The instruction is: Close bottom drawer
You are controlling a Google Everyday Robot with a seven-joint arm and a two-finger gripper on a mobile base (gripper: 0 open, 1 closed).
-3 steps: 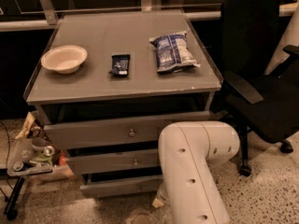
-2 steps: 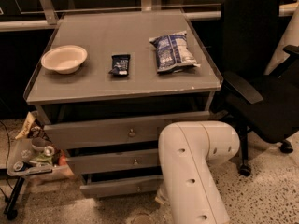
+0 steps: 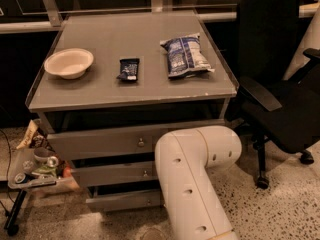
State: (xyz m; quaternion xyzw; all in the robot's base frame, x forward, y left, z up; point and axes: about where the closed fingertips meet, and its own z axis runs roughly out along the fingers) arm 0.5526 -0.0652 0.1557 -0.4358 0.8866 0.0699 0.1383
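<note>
A grey cabinet [image 3: 135, 91] has three stacked drawers. The bottom drawer [image 3: 122, 200] is the lowest grey front panel, just above the floor, and sticks out a little from the cabinet. My white arm [image 3: 192, 184] reaches down across the right ends of the drawer fronts and covers the bottom drawer's right end. My gripper does not show; it is hidden behind or below the arm, near the lower edge of the view.
On the cabinet top lie a beige bowl [image 3: 68, 62], a small dark snack bar [image 3: 128, 69] and a blue chip bag [image 3: 185, 55]. A black office chair [image 3: 277, 84] stands to the right. A small stand with clutter [image 3: 35, 170] is to the left.
</note>
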